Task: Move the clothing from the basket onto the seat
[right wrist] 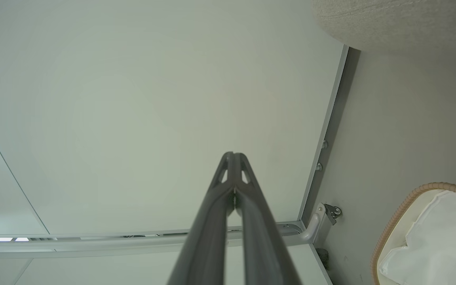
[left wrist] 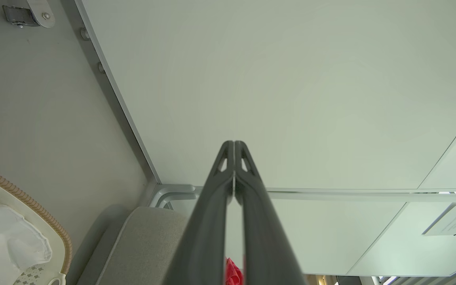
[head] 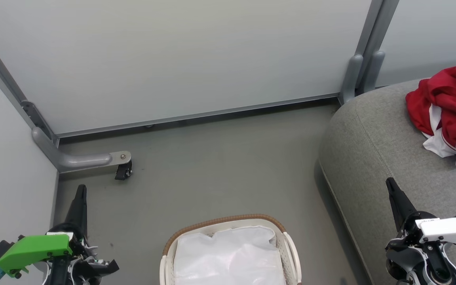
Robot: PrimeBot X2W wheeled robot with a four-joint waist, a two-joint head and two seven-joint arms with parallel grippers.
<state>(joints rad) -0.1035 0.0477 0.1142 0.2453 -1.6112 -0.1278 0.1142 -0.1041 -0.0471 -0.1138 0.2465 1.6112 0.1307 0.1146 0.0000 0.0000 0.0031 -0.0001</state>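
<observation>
I see both claws pinched closed, holding nothing: left claw [head: 80, 189], right claw [head: 390, 184]. Clothing [head: 447, 111] heaped on seat [head: 374, 138], beyond right claw. Basket [head: 228, 221] sits between the 2 claws.

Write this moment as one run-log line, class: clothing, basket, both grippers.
clothing: red heap on seat | basket: on floor, white liner showing | left gripper: shut, empty | right gripper: shut, empty

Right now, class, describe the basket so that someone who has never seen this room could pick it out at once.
Start at the big grey seat on the right, where the red clothing lies. On the floor to its left stands the white basket. It alone has a brown woven rim and a crumpled white liner.
</observation>
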